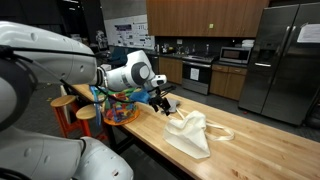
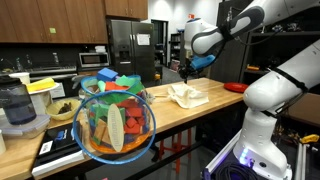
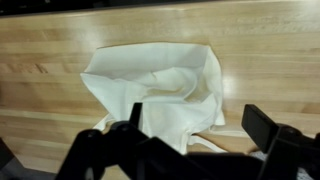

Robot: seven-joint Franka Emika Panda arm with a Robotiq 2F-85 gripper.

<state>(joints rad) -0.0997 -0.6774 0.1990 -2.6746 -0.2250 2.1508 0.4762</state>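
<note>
White cloth bag [image 3: 160, 85] | lay crumpled mid-frame on wood counter [image 3: 50, 40] | gripper [image 3: 185, 150] | hung at lower edge, spread wide, empty

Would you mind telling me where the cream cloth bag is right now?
In an exterior view the cream cloth bag lies crumpled on the wooden table, close by the end effector, which hangs between it and the toy bowl.

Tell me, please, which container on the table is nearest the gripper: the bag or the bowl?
The cream bag: it lies crumpled before the open gripper in the wrist view, while the toy bowl stands farther along the table.
</note>
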